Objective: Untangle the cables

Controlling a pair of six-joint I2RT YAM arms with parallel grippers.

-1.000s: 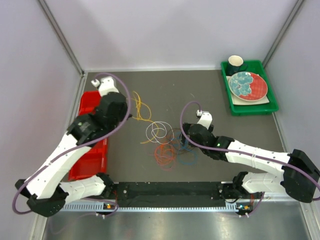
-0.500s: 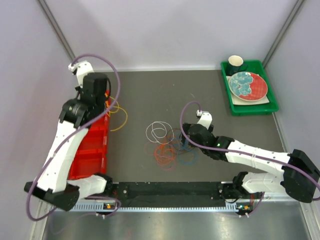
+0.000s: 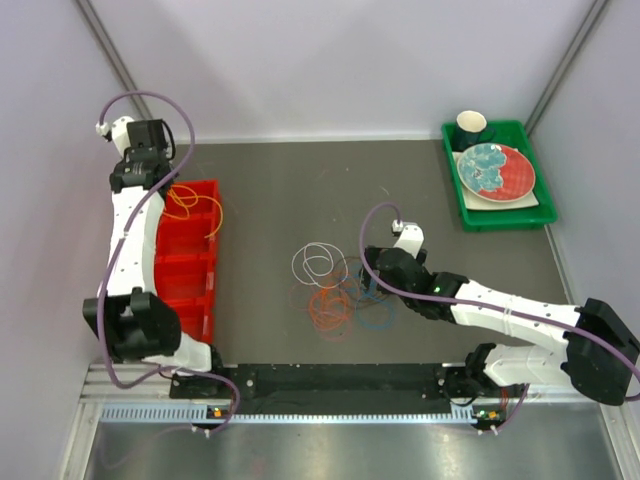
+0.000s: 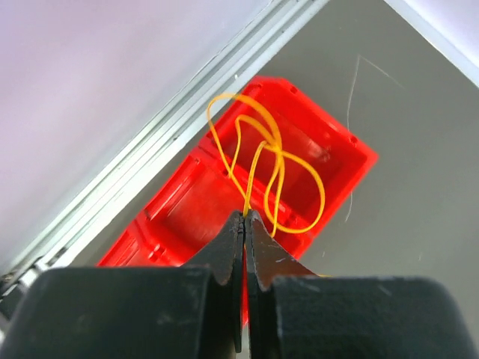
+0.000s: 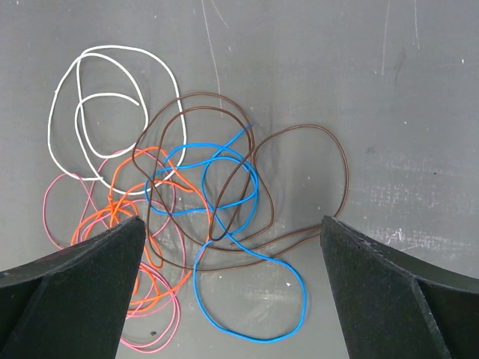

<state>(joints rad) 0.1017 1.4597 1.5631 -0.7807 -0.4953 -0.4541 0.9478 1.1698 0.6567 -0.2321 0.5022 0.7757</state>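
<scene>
Yellow cable [image 4: 274, 146] dangles in loose loops right above the red bin [image 4: 340, 153]. The other cables [image 3: 335, 295] (white, orange, pink, brown, blue) lie flat, all tangled together.

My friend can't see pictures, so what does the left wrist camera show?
The left gripper is shut on a thin yellow cable, and its loops hang above a red bin with compartments. The bin sits on a dark grey table next to a pale wall.

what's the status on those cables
Left gripper shut on yellow cable, over red bin. Right gripper open above other cables, tangled. Nothing blocking.
</scene>
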